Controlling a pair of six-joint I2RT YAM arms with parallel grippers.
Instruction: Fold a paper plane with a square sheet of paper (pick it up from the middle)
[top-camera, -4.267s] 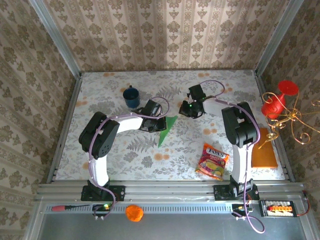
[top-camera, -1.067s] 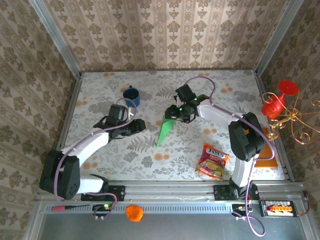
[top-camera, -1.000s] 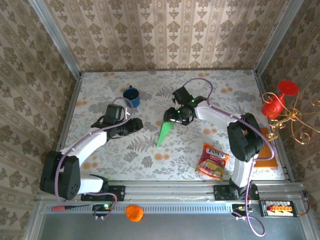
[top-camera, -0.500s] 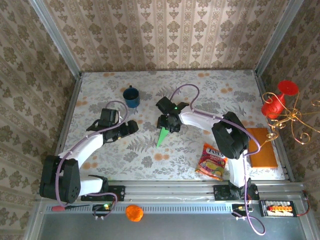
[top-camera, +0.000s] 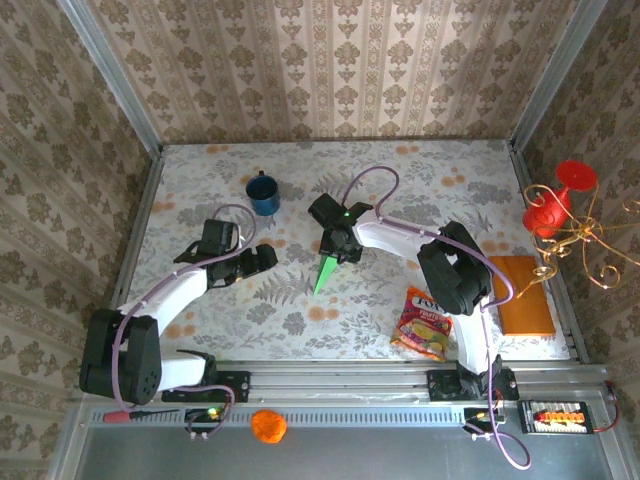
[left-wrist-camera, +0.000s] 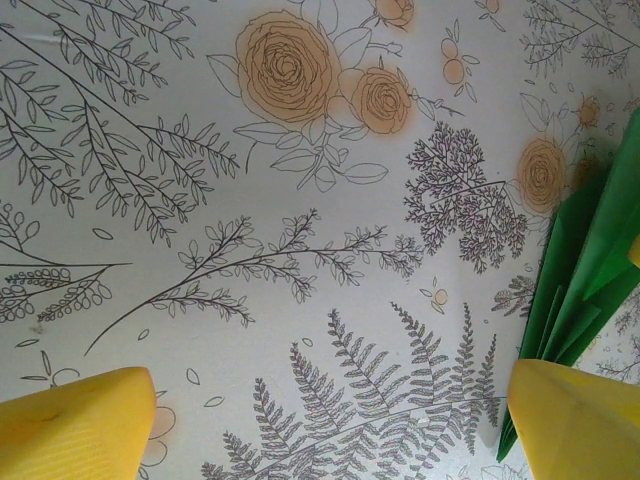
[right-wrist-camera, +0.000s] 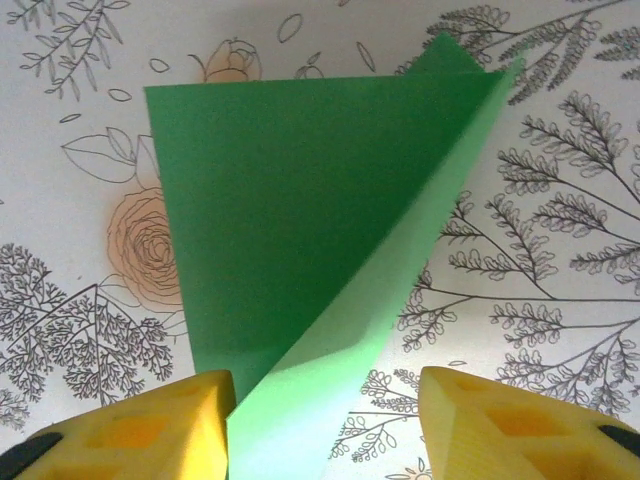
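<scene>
Right wrist shows the plane (right-wrist-camera: 290, 220) largely folded, right tool (right-wrist-camera: 322, 405) straddling its ridge, whether clamped I cannot tell; left tool (left-wrist-camera: 325, 400) hangs released; final creasing probably remains.

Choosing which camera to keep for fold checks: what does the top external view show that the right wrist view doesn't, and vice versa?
From above: the blue mug, snack packet, orange-brown board, and the left hand, open, off to the side. From the right wrist: the paper plane layers close up, a paler flap crossing the darker face and running between the yellow fingers. Shared: the green plane on the floral table, right hand at its wide end.
</scene>
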